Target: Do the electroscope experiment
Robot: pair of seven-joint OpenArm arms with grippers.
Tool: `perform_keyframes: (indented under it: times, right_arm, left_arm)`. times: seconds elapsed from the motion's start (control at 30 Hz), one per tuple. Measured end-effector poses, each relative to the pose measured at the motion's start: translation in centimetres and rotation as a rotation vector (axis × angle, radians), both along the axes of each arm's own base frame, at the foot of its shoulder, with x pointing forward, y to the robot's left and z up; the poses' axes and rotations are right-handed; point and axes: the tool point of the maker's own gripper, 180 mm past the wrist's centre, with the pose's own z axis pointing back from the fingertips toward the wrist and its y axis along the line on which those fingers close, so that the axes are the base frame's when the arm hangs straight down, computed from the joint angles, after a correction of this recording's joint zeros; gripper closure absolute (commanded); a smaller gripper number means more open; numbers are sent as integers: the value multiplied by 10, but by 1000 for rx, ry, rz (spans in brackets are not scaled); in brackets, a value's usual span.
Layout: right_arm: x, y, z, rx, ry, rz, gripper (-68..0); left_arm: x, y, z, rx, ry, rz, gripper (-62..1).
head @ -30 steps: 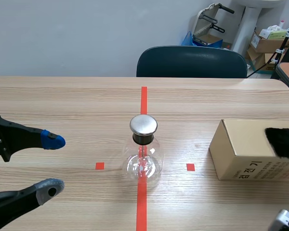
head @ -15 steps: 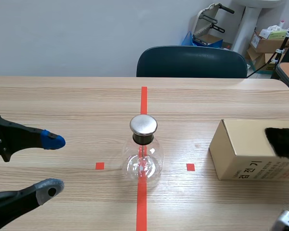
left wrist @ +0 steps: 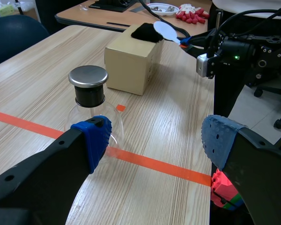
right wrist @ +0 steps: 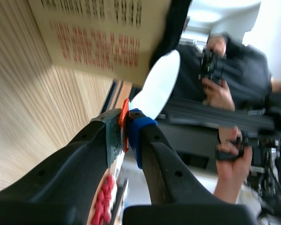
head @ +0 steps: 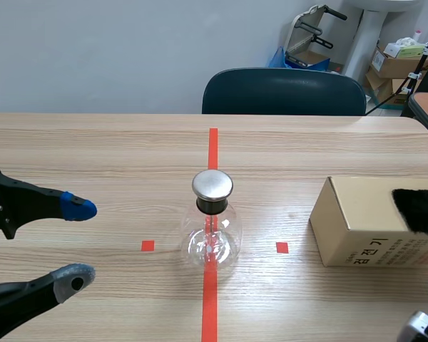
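**Task item.** The electroscope point(head: 210, 231) is a clear glass flask with a black neck and a round metal cap point(head: 212, 184). It stands upright on the orange-red tape line point(head: 212, 146) near the middle of the bench point(head: 114, 149). Neither end effector touches it.

**Left end effector.** The left end effector point(head: 76, 244) is at the left side of the bench, well apart from the electroscope. Its fingers are partly open and nothing lies between the pads. In the left wrist view, the flask stands ahead of the finger with the blue pad point(left wrist: 93, 140).

**Right end effector.** The right end effector point(right wrist: 126, 126) is pinching a white paddle point(right wrist: 157, 84). The paddle's thin orange-red handle is pressed between the grey-green pad and the blue pad. The oval white blade projects ahead of the fingertips. In the left wrist view, the blade sits at the black cloth point(left wrist: 147, 32); contact between the two cannot be determined.

**Other items.** A cardboard box point(head: 364, 221) rests on the right side of the bench, apart from the electroscope. It has printed text on its side. The black cloth lies on top of the box. A dark chair point(head: 284, 91) stands behind the far edge of the bench. In the right wrist view, a person's hand point(right wrist: 232, 161) appears beyond the bench.
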Motion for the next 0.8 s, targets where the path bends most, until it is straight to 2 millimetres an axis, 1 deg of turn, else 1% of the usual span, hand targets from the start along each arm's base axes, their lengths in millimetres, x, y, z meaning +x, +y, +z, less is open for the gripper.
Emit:
perform_keyframes:
  times: [0.07,0.1,0.13,0.23,0.3,0.37,0.5,0.53,0.57,0.6,0.63,0.77,0.8]
  right_arm:
    - [0,0,0,0,0,-1,-6]
    - [1,5,-1,6,2,26,-6]
    - [2,12,-2,13,7,68,-6]
    - [4,42,-5,42,23,233,-6]
    - [4,50,-6,50,28,278,-6]
    - [4,43,-5,41,26,242,-6]
    - [-1,0,0,3,0,-7,-6]
    - [-2,-5,0,-2,-3,-33,-6]
    - [-2,-6,0,-4,-3,-36,-6]
    - [-1,-3,0,-1,-1,-17,-6]
    - [0,5,-1,8,6,25,-6]
    - [3,54,-7,51,32,296,-6]
    - [3,60,-8,55,38,332,-6]
  left_arm:
    - [0,0,0,0,0,0,-433]
    - [0,0,0,0,0,0,-433]
    - [0,0,0,0,0,0,-433]
    - [0,0,0,0,0,0,-433]
    - [0,0,0,0,0,0,-433]
    - [0,0,0,0,0,0,-433]
    - [0,0,0,0,0,0,-433]
    - [0,0,0,0,0,0,-433]
    - [0,0,0,0,0,0,-433]
    - [0,0,0,0,0,0,-433]
    - [0,0,0,0,0,0,-433]
    - [0,0,0,0,0,0,-433]
    - [0,0,0,0,0,0,-433]
